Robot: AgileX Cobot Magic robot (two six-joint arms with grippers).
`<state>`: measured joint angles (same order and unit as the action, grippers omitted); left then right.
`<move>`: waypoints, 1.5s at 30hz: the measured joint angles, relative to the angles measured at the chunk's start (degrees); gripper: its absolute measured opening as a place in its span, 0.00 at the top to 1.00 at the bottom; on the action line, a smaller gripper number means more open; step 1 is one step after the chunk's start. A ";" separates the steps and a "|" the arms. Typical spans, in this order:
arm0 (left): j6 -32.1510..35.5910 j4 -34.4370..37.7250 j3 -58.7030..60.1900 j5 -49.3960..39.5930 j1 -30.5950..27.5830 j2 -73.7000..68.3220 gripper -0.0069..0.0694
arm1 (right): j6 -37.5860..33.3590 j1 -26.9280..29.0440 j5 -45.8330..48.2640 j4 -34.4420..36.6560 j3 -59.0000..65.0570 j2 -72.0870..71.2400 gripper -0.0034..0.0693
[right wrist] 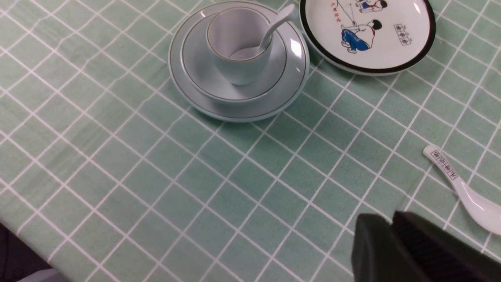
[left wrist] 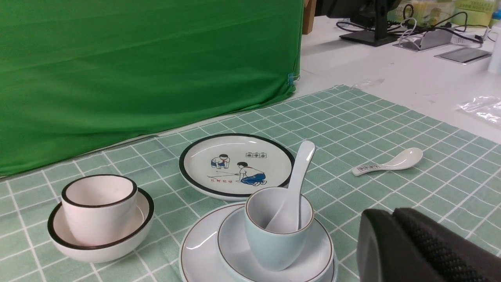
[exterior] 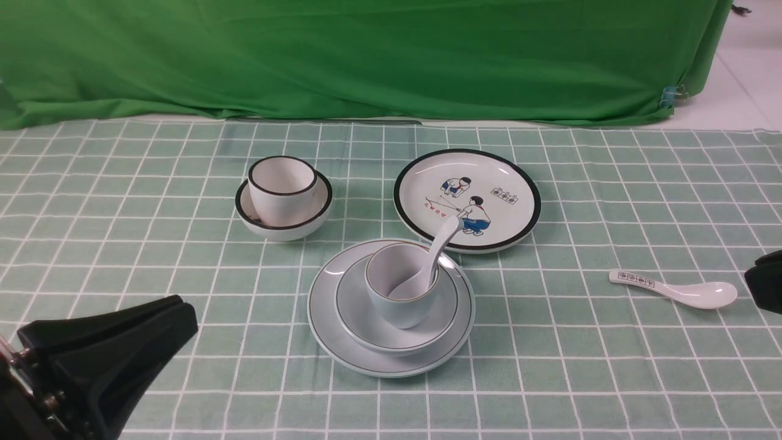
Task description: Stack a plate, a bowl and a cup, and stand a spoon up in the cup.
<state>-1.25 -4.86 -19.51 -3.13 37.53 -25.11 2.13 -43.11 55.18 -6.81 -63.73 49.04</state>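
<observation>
The pale plate (exterior: 324, 333) lies in the middle of the checked cloth. On it sits the shallow bowl (exterior: 354, 308), and the pale blue cup (exterior: 397, 305) stands upright in the bowl. The plain white spoon (exterior: 441, 241) leans in the cup, handle up and pointing to the far right. My left gripper (exterior: 183, 311) hovers high at the near left, shut and holding nothing; in the left wrist view its tips (left wrist: 391, 213) meet just beside the stack (left wrist: 274, 246). At the right edge my right gripper (exterior: 757, 278) is well clear of the stack. Its fingers are together and hold nothing in the right wrist view (right wrist: 385, 219).
A black-rimmed plate with cartoon children (exterior: 467, 198) lies just behind the stack. A black-rimmed cup (exterior: 281, 186) stands in a black-rimmed bowl (exterior: 287, 226) at the back left. A white spoon with a printed handle (exterior: 678, 288) lies near the right gripper. Green cloth hangs behind.
</observation>
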 joint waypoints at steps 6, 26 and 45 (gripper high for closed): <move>0.05 0.00 0.00 0.12 0.00 0.00 0.89 | -0.24 3.02 -2.44 -1.49 0.00 -0.53 0.83; -0.16 0.00 0.11 0.14 0.00 0.00 0.89 | -3.60 37.23 -42.26 0.66 62.28 -46.55 0.92; -0.21 0.00 0.11 0.19 0.00 -0.06 0.89 | -2.56 37.23 -41.04 0.66 64.05 -48.94 0.89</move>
<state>-1.47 -4.86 -19.40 -2.94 37.53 -25.17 -0.42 -5.88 14.14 -6.15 0.31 0.10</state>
